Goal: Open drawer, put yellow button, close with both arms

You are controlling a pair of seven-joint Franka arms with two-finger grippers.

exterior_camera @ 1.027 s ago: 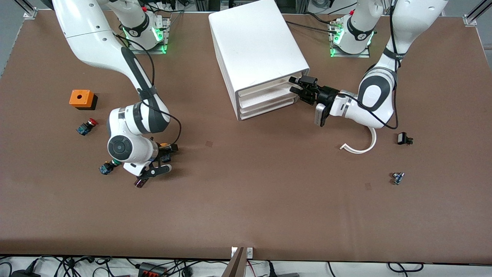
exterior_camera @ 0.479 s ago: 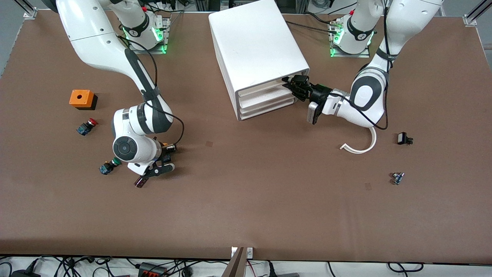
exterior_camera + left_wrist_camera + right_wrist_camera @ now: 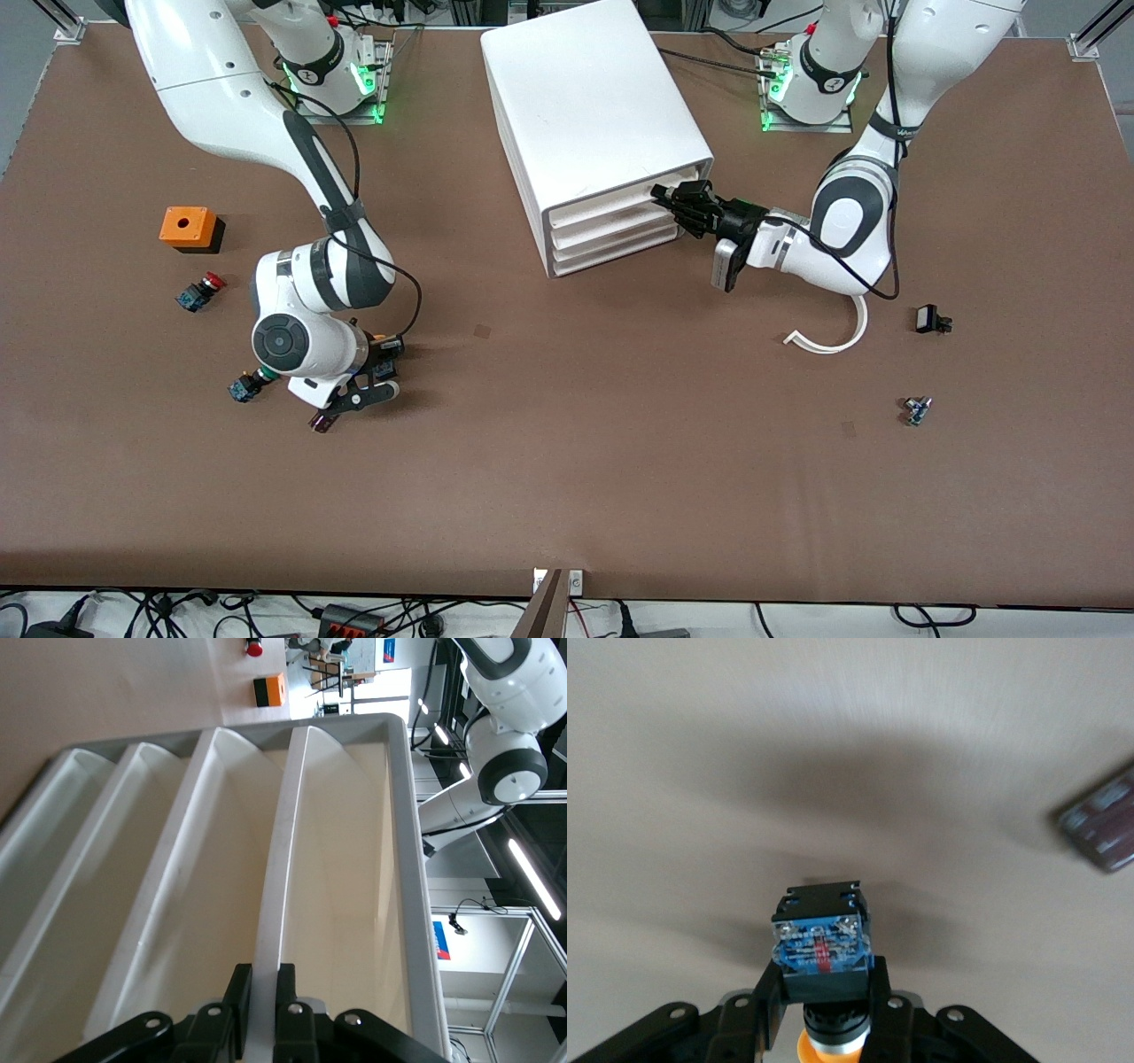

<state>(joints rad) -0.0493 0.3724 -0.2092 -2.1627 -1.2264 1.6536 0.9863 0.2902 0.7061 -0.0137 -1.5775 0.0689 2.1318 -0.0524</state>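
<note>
The white cabinet (image 3: 585, 97) stands at the middle of the table near the bases. Its top drawer (image 3: 602, 206) sits about level with the two drawers below it. My left gripper (image 3: 666, 197) is in front of the drawer, at the corner toward the left arm's end. In the left wrist view the left gripper (image 3: 259, 979) is shut on the drawer's thin front lip (image 3: 270, 904). My right gripper (image 3: 387, 348) is low over the table toward the right arm's end. It is shut on the yellow button (image 3: 821, 943), and the button's orange cap (image 3: 380, 338) also shows in the front view.
Around the right arm lie an orange box (image 3: 188, 227), a red-capped button (image 3: 201, 291), a green-capped button (image 3: 246, 384) and a small dark chip (image 3: 321, 423). Toward the left arm's end lie a white curved strip (image 3: 833, 337) and two small parts (image 3: 932, 320) (image 3: 917, 409).
My left gripper has moved in from just off the cabinet to the top drawer's front and has shut on its lip. My right gripper, holding the button, has barely shifted.
</note>
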